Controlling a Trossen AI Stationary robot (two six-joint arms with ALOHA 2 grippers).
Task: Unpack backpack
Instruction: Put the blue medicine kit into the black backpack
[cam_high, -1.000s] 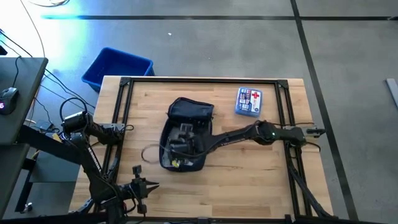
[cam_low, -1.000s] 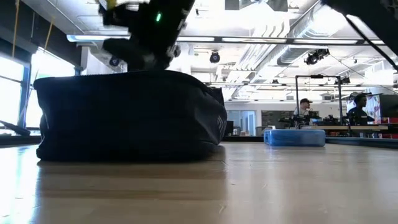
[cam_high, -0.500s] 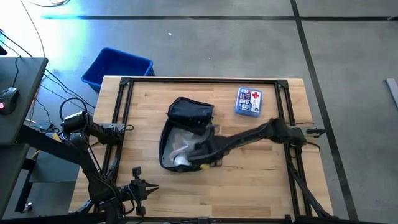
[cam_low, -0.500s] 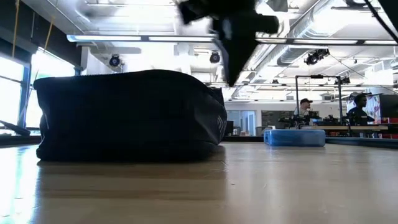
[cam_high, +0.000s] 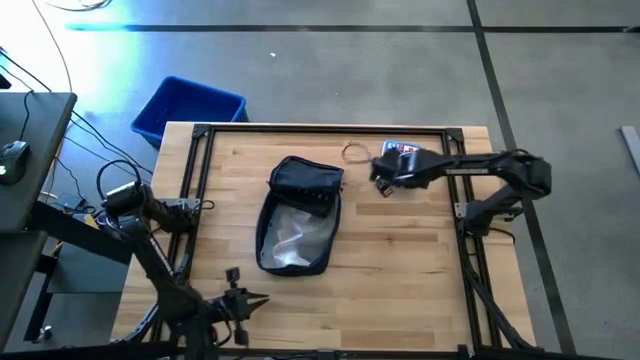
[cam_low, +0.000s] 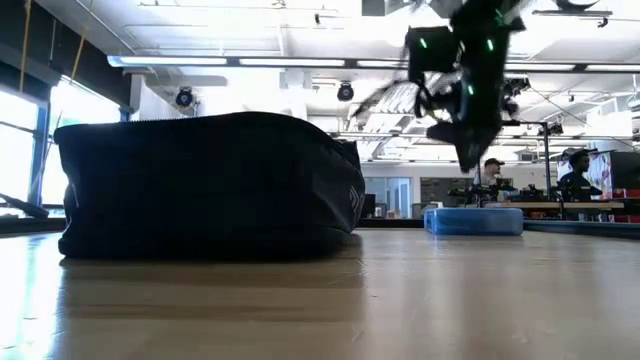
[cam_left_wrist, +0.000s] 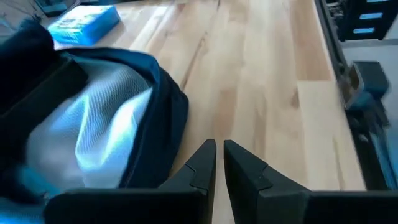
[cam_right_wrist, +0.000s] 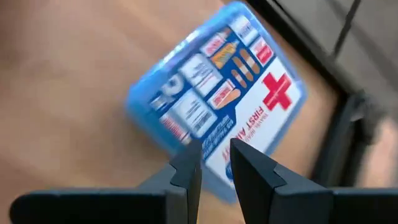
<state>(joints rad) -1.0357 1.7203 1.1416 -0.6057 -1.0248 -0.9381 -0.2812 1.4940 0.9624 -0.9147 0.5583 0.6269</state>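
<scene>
The dark navy backpack (cam_high: 300, 215) lies open on its back at mid table, with pale mesh showing in its mouth (cam_left_wrist: 93, 124). My right gripper (cam_high: 379, 182) hangs over the far right of the table, above the blue first aid box (cam_right_wrist: 211, 93), its fingers nearly together. A thin cord loop (cam_high: 356, 152) shows right beside it, toward the far left. My left gripper (cam_left_wrist: 219, 155) is shut and holds nothing, well above the table near the front edge, pointing right, past the backpack's near end. My right gripper points steeply down and holds nothing between its fingers. In the right wrist view only the box shows through the narrow gap.
The first aid box (cam_high: 408, 155) rests flat at the far right, partly under my right arm. A bright blue bin (cam_high: 188, 110) stands on the floor beyond the far left corner. Bare wood lies right of the backpack and along the front edge.
My right gripper has come up out of the backpack's mouth and swung fast toward the table's far right, rolling its wrist, until it hangs over the first aid box. The thin loop has come with it. My left gripper has slid slightly right along the front edge.
</scene>
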